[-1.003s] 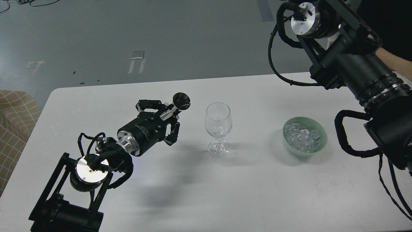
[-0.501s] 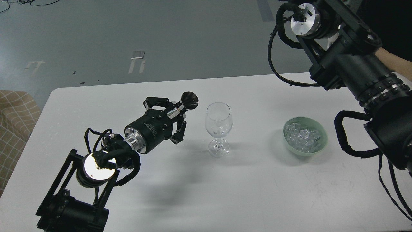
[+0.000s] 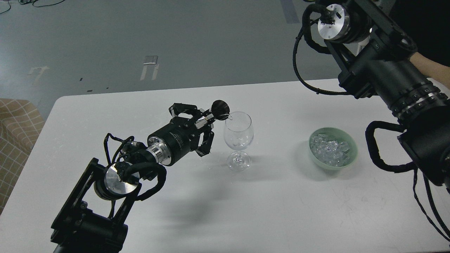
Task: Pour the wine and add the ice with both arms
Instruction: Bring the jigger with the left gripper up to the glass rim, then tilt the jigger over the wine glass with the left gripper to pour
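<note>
My left gripper (image 3: 205, 120) is shut on the stem of a small dark metal measuring cup (image 3: 220, 109). The cup is tipped, with its lip at the left rim of the clear stemmed wine glass (image 3: 238, 133). A glint of clear wine (image 3: 229, 118) shows at the lip; I cannot tell how much liquid is in the glass. The glass stands upright in the middle of the white table (image 3: 281, 211). The ice (image 3: 329, 149) is a heap of clear cubes in a pale green bowl (image 3: 352, 154) to the right of the glass. My right arm (image 3: 386, 77) is raised at the upper right; its gripper is out of view.
A person's bare arm (image 3: 429, 69) shows behind my right arm at the right edge. A checked beige seat (image 3: 15, 130) stands off the table's left end. Grey floor lies beyond the far edge.
My left gripper has moved right and a little up with the metal cup, from well left of the glass to its rim, tipping the cup further. The right arm has not moved.
</note>
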